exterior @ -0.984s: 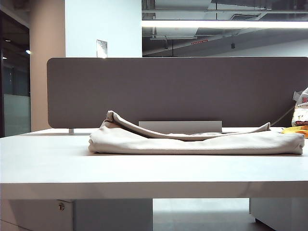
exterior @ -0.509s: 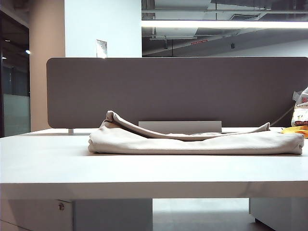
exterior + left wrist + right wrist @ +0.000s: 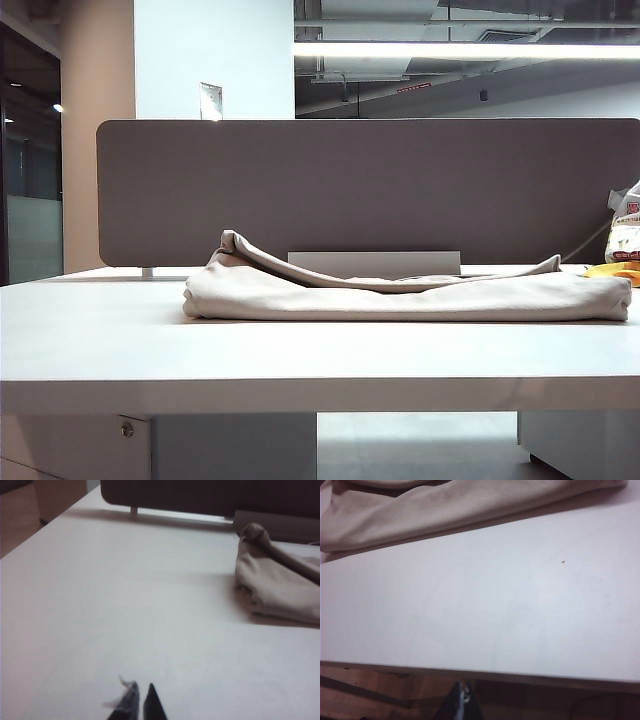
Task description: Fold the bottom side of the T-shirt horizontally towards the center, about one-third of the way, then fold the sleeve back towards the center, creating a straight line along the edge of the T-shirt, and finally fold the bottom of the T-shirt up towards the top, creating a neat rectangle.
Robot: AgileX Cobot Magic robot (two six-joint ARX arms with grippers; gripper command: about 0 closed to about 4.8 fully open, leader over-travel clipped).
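The beige T-shirt (image 3: 400, 297) lies folded into a long flat bundle across the middle of the white table (image 3: 300, 352), with a raised fold at its left end. Neither gripper shows in the exterior view. In the left wrist view my left gripper (image 3: 141, 689) hovers shut and empty over bare tabletop, well apart from the T-shirt's end (image 3: 275, 587). In the right wrist view my right gripper (image 3: 463, 687) is shut and empty, just off the table's near edge, with the T-shirt (image 3: 445, 505) far across the tabletop.
A grey divider panel (image 3: 350, 190) stands along the table's back edge. At the far right sit a yellow item (image 3: 612, 270) and a printed bag (image 3: 626, 232). Bare tabletop lies between the T-shirt and the near edge.
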